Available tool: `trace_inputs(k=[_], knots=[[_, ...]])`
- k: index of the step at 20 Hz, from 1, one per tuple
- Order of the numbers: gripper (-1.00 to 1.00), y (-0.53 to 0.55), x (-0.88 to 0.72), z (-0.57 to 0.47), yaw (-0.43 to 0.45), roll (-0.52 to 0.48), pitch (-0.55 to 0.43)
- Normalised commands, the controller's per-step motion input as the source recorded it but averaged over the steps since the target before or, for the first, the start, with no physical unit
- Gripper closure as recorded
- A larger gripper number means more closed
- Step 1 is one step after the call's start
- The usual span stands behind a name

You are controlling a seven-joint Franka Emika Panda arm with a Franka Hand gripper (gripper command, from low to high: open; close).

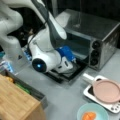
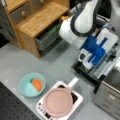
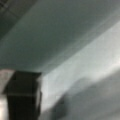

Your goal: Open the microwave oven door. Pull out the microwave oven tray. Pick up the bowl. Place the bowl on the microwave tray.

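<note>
I see the microwave oven door (image 1: 65,73) dropped flat open on the grey tabletop, dark and glassy, in front of the oven's cavity. The bowl (image 2: 32,84), pale teal with an orange item inside, sits upright near a front view's bottom (image 1: 92,113), well apart from the door. I can't make out the tray

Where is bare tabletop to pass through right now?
Bare grey tabletop lies between the wooden cabinet, the pale teal bowl and the lowered dark glass oven door. It is crowded at that door, where the blue-and-white gripper sits, and around the white hot plate with a pink pan.
</note>
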Motion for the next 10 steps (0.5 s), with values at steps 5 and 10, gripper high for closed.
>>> trace_inputs(k=[5,10], knots=[[1.00,-0.31,0.32,0.31,0.247,-0.054,0.091],[1.00,-0.14,0.31,0.26,0.251,-0.020,0.080]])
